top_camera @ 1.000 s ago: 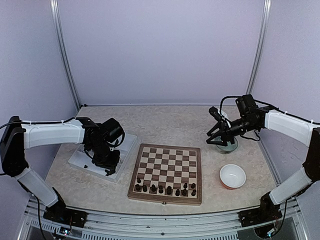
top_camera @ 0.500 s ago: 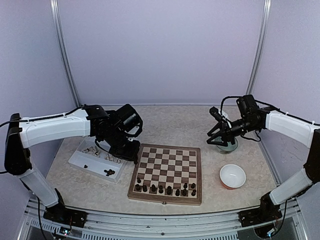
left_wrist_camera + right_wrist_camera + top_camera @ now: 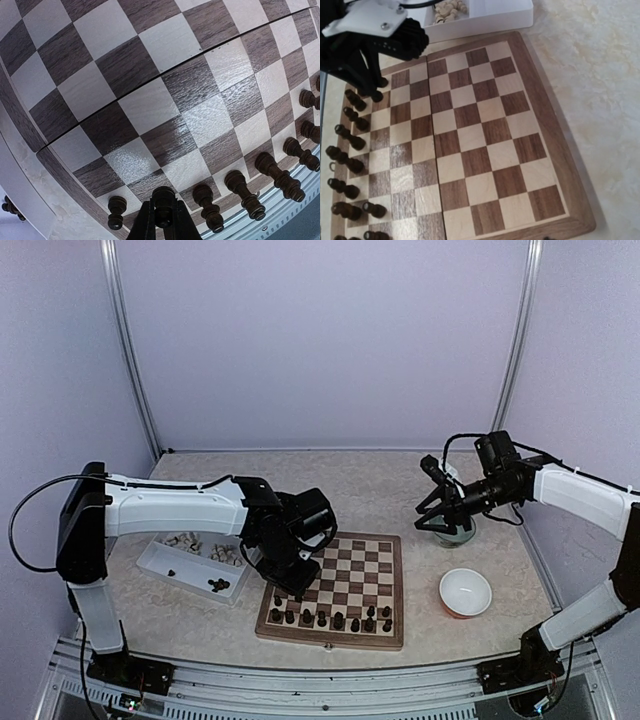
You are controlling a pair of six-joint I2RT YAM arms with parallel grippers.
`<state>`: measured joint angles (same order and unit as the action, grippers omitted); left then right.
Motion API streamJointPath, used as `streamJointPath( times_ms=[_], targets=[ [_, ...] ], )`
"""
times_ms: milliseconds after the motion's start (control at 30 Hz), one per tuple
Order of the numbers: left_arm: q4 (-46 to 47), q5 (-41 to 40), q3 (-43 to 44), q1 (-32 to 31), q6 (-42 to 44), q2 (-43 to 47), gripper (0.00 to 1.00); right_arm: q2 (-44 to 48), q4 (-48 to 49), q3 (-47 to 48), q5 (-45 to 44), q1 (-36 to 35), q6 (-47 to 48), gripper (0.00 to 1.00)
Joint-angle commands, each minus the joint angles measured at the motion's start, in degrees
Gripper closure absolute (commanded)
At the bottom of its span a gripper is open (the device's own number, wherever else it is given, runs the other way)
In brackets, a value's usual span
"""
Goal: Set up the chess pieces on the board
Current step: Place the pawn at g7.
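Left wrist view: your left pincer (image 3: 164, 209) clamps a dark piece (image 3: 164, 196) above the board (image 3: 150, 107), near left; set it down upright

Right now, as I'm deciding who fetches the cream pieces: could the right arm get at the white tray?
Probably not. The white tray lies beyond the board from the right gripper, and the left arm hangs over the board's left side between them.
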<state>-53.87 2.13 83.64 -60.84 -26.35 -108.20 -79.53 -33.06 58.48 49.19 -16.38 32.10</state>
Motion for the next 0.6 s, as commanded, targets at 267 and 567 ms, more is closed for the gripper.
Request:
streamJointPath(
  times_ms=[267,567],
  targets=[
    [-3.3,-0.3,2.1,-1.0,2.6,-2.4,0.94,1.4,0.9,-0.8,0.0,-0.2,-0.1,0.48],
    [-3.4,-0.6,2.4,-1.1,3.1,-3.2,0.93,1.6,0.7,-0.8,-0.1,-0.2,-0.2,0.48]
  ],
)
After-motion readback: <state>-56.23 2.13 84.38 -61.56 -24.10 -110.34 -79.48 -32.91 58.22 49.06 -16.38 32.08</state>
